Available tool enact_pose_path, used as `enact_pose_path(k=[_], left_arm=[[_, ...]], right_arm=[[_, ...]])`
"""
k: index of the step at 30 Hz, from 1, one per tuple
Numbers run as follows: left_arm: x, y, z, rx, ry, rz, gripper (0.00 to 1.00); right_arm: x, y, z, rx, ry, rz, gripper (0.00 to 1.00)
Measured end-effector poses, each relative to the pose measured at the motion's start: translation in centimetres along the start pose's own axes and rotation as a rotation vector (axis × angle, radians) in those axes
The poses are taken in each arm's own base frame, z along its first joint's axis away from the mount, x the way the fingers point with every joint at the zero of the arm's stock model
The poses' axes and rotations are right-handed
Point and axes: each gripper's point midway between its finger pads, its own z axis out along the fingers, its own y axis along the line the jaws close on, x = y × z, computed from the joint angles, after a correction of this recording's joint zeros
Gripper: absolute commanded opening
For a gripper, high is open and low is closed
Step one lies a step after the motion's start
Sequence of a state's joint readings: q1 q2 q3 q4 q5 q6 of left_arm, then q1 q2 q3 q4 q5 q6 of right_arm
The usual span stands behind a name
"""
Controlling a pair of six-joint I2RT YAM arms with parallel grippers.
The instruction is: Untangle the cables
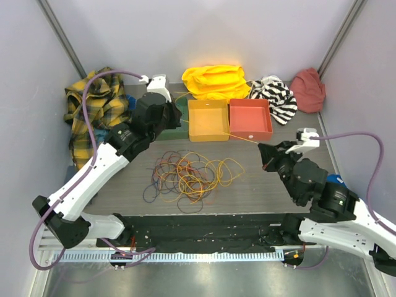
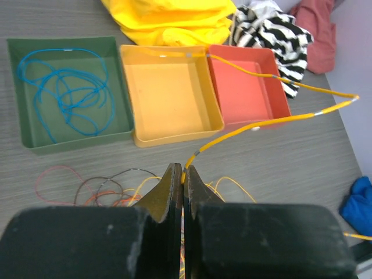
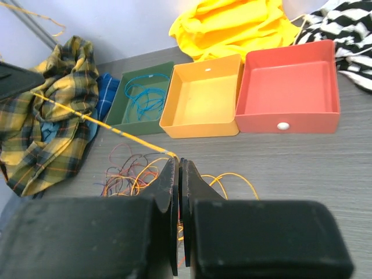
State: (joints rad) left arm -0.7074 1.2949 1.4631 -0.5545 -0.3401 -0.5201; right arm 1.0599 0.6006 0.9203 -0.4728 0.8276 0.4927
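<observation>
- The left gripper (image 2: 183,174) has its jaws squeezed tight on one yellow cable (image 2: 273,121), right at the tips.
- The right gripper (image 3: 177,163) is pinched tight on a yellow cable too. It looks like the same one, held at two spots so it can be pulled free of the bunch.
- That cable runs through the air from one gripper toward the other, up off the heap.
- The other cables (image 1: 185,176) lie in a messy heap on the table (image 1: 260,198), just in front of the trays. Orange, red, dark and bluish loops cross over each other there.
- Behind the heap, three trays sit side by side. The green tray (image 2: 75,142) has a loose teal cable (image 2: 64,93) in it.
- The yellow tray (image 2: 168,93) in the middle has nothing in it. I think the yellow cable is meant to go there.
- The red tray (image 2: 247,93) is bare too.
- Farthest back lie a yellow cloth (image 2: 168,17) and a striped cloth (image 2: 273,35).
</observation>
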Motion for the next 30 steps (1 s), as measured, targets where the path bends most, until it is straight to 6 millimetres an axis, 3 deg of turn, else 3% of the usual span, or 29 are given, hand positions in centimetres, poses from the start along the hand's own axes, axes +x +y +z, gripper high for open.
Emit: enact_pose_path(k=[2, 6, 8, 11, 16, 20, 21, 22, 25, 28, 30], left_arm=[[-0.5, 1.2, 0.1, -0.022, -0.006, -0.011, 0.0], [-2.2, 8.2, 0.3, -0.235, -0.059, -0.052, 0.0], [-1.7, 9.5, 0.2, -0.266, -0.056, -0.065, 0.0], [-0.3, 8.8, 0.5, -0.225, -0.022, -0.081, 0.0], [0.6, 6.9, 0.7, -0.13, 0.022, -0.104, 0.0], [0.4, 4.0, 0.9, -0.017, 0.048, -0.101, 0.0], [0.6, 3.0, 1.0, 0.012, 0.058, -0.092, 0.0], [0.8, 2.0, 1.1, 0.039, 0.066, -0.084, 0.0], [2.5, -1.1, 1.5, 0.119, 0.115, -0.038, 0.0], [3.7, -2.9, 1.7, 0.163, 0.158, -0.011, 0.0], [2.7, -3.7, 1.7, 0.178, 0.147, -0.01, 0.0]], right_arm=[[-1.0, -0.9, -0.8, 0.015, -0.024, 0.014, 0.01], [-6.1, -5.3, -3.9, 0.113, -0.158, 0.074, 0.01], [-8.3, -6.1, -5.2, 0.117, -0.21, 0.128, 0.01], [-8.5, -6.1, -5.2, 0.119, -0.216, 0.134, 0.01], [-4.5, -5.0, -2.9, 0.129, -0.123, 0.018, 0.01], [-2.6, -3.9, -1.7, 0.12, -0.065, -0.04, 0.05], [-2.3, -3.6, -1.5, 0.114, -0.057, -0.045, 0.11], [-2.1, -3.5, -1.3, 0.108, -0.051, -0.049, 0.25], [-1.2, -2.6, -0.8, 0.085, -0.026, -0.055, 0.5], [0.8, -1.8, 0.2, 0.073, 0.018, -0.086, 0.61], [2.6, -1.6, 0.9, 0.069, 0.053, -0.11, 0.66]])
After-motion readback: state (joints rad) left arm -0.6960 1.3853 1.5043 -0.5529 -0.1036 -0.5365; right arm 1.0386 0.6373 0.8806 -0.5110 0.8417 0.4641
